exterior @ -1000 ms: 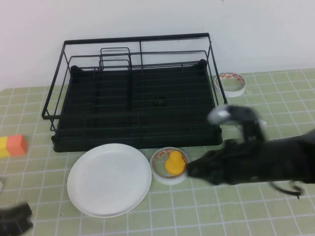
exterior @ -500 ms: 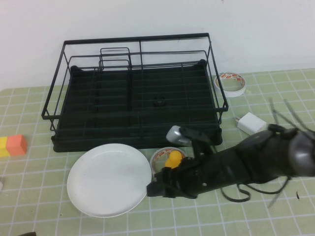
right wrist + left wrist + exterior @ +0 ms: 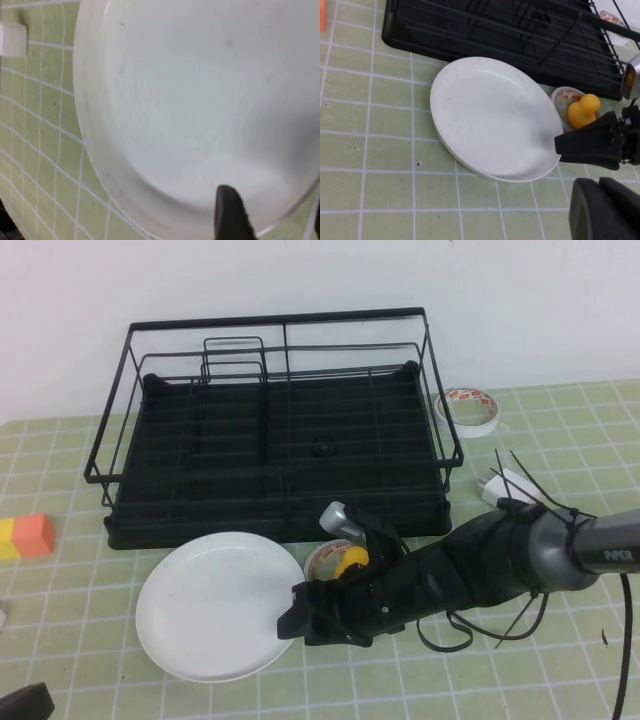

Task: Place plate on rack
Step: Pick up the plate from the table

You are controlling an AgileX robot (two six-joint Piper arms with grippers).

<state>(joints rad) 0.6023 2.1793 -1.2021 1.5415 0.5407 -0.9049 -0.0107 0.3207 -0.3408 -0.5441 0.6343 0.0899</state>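
While the left gripper is parked at the near left table edge, fingers shut, nothing has yet been placed. Plate: white, flat on the checked mat, just in front of the rack, which is seen empty. Right gripper: at the plate's right rim, fingers parted, nothing held. Outstanding: grasp, lift, transfer into rack.

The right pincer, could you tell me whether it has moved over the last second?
Yes. The right pincer has swept leftward along the rack's front edge to the plate's right rim. The left pincer sits at the near left corner.
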